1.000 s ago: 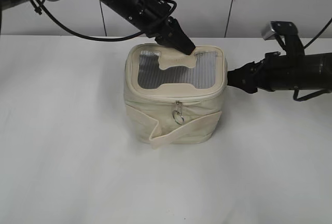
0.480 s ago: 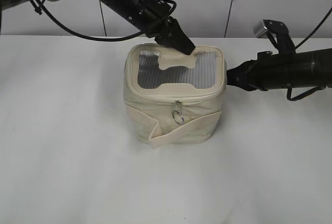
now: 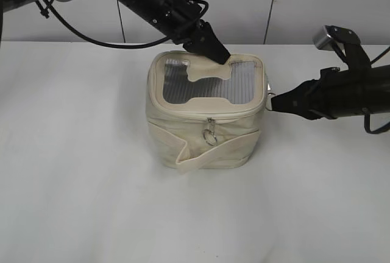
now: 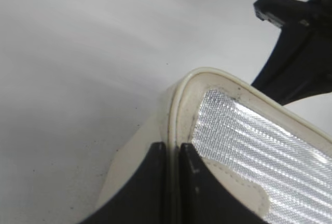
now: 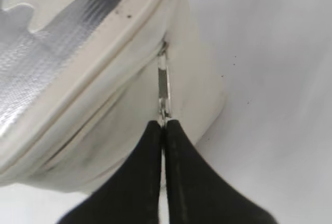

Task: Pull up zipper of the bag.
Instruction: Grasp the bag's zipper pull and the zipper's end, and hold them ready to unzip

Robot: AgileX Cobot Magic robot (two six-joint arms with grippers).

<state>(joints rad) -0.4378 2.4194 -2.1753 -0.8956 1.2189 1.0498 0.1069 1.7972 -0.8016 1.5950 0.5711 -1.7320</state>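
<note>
Cream bag (image 3: 206, 114) standing upright on the white table (image 3: 79, 190), near its middle, before a pale panelled wall (image 3: 304, 4); nothing else lies around it. Mesh top panel (image 3: 210, 83) with cream patch faces up. 1 ring pull (image 3: 210, 136) hangs free from the front slider of the zipper (image 3: 207, 119), unobstructed.

Left gripper (image 3: 218, 56) reaches down from the upper left, its fingers (image 4: 155, 193) clamped on the bag's rear top rim; the arm hides part of that rim. Right gripper (image 3: 275, 101) comes in level from the right, fingers (image 5: 176, 182) pinched tight on the silver pull (image 5: 163, 86) of the second slider at the bag's right side.

Compared with 0.5 s before: the right gripper has drawn slightly away from the bag, the pull now stretched out visibly between fingertips and rim. Left gripper and bag unchanged.
</note>
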